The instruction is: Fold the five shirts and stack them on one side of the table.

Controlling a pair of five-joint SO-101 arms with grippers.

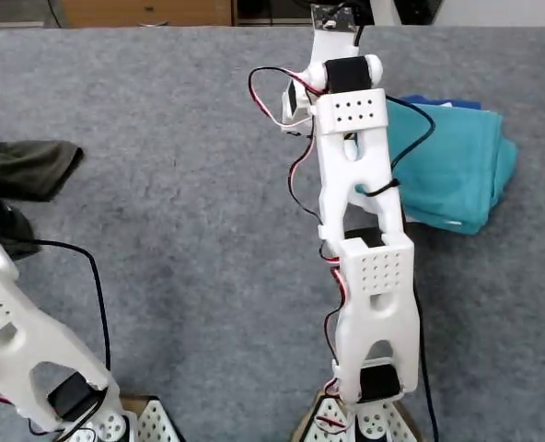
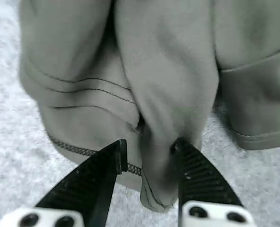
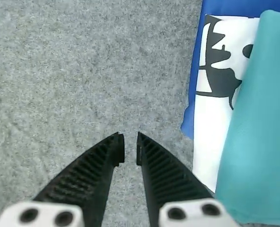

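— Where is your left gripper?

— My left gripper is down at the left edge of the table, right over the olive shirt. Its jaws are spread, and a raised fold of the cloth runs up between them. One finger lies against that fold. I cannot tell whether the other touches it.

— How does that shirt lie?

— Crumpled and unfolded, bunched into ridges, with a stitched hem showing just beside my fingertips.

— And your other arm?

— My right arm is stretched out towards the far side of the table. My right gripper hangs above the grey table surface, empty, its jaws drawn almost together with only a thin slit between the tips.

— What lies near it?

— Just to its right is the stack. A folded teal shirt lies on top of a blue shirt, and a white shirt with a black print shows partly from under the teal. The stack sits at the far right of the table, well apart from the olive shirt.
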